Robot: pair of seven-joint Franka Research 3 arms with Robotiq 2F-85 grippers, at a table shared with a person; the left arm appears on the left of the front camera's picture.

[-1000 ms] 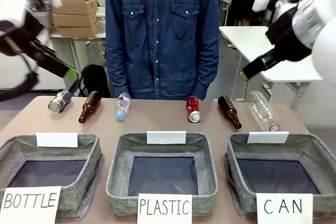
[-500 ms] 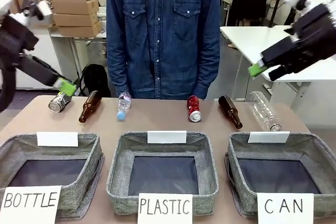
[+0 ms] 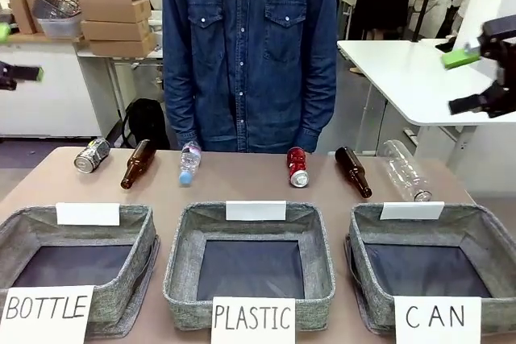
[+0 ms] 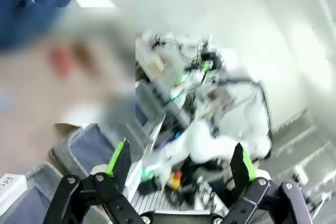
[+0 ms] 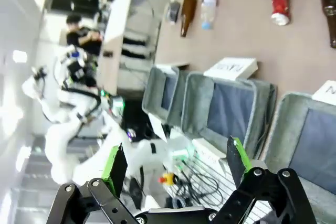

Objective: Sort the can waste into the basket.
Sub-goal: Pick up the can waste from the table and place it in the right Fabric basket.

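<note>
L gripper (image 3: 14, 52) & R gripper (image 3: 476, 82) wide open, empty, high by table's (image 3: 242, 189) side edges. Red can (image 3: 297, 167) & dark can (image 3: 91, 155) lie well below jaws at far edge; basket (image 3: 493, 230) below R jaws.

Red can (image 3: 297, 167), dk can (image 3: 91, 155) (green print?), grey basket (image 3: 359, 249)

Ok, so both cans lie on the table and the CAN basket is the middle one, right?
No: the front view shows the CAN basket at the robot's right end; the middle one reads PLASTIC. The red can and the dark can do lie on the table.
</note>
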